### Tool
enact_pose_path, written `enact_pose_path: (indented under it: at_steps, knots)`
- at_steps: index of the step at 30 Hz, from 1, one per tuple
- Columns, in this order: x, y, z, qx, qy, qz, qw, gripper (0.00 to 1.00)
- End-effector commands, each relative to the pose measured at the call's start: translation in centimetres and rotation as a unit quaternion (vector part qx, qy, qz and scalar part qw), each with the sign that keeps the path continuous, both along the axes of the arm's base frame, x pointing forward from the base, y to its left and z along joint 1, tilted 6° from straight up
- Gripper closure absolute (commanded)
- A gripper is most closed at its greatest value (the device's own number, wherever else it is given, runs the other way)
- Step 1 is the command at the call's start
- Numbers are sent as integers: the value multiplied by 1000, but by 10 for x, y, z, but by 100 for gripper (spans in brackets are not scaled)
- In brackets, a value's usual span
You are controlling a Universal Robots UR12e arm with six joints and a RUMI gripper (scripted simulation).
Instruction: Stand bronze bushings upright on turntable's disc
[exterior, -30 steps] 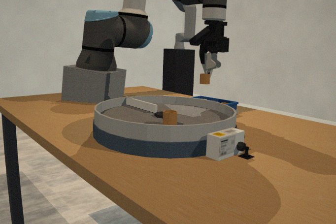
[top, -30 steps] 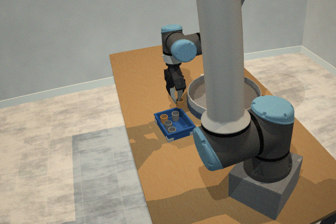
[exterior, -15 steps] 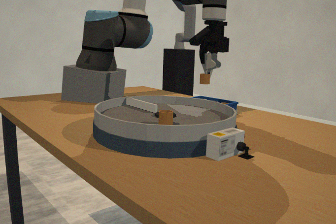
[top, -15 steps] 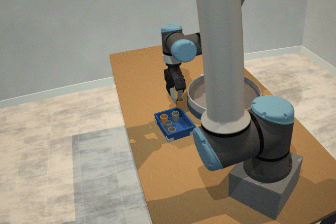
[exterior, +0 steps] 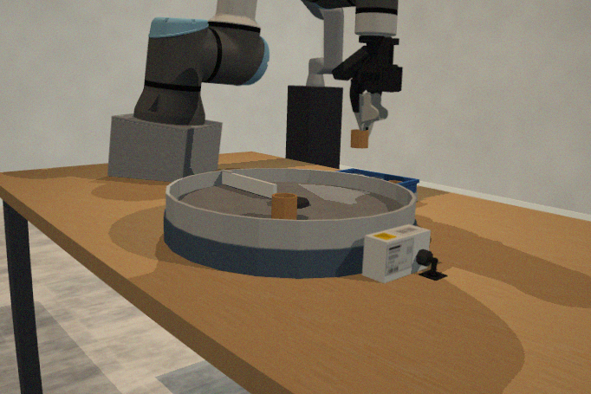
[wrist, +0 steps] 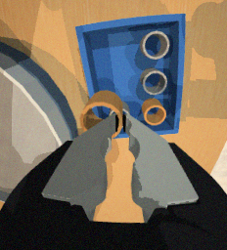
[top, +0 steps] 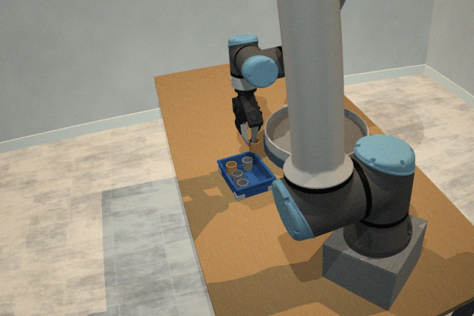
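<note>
My gripper [top: 251, 142] [exterior: 365, 129] [wrist: 120, 115] is shut on the wall of a bronze bushing [top: 254, 146] [exterior: 359, 139] [wrist: 105, 99], held upright in the air between the crate and the turntable. The blue crate [top: 253, 191] [exterior: 381, 174] [wrist: 181, 68] holds another bronze bushing [top: 231, 168] [wrist: 154, 114] and three steel bushings; two steel ones [wrist: 156, 45] [wrist: 154, 81] show clearly in the wrist view, the third is mostly behind the fingertips. On the turntable's disc [exterior: 200, 198] [wrist: 18, 117], a bronze bushing [exterior: 283, 207] stands upright in front of the dark hub [exterior: 303, 202].
The turntable has a raised grey rim [exterior: 214, 233] around the disc. A light bar [exterior: 248, 184] reaches inward from the rim. A white control box [exterior: 396, 255] with a black knob stands against the turntable's outside. In the top view, the arm hides much of the turntable.
</note>
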State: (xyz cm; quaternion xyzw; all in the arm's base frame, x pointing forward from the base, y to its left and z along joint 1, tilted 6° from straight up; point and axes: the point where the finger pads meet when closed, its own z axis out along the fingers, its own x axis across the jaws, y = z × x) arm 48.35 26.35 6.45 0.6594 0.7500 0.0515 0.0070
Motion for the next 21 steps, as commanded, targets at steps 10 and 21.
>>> enact_pose_path:
  at_steps: [10, 21]
  knots:
    - [8, -33, -1, 0, -1, 0, 1000, 100]
    - [24, -105, -5, 0, -1, 0, 1000, 100]
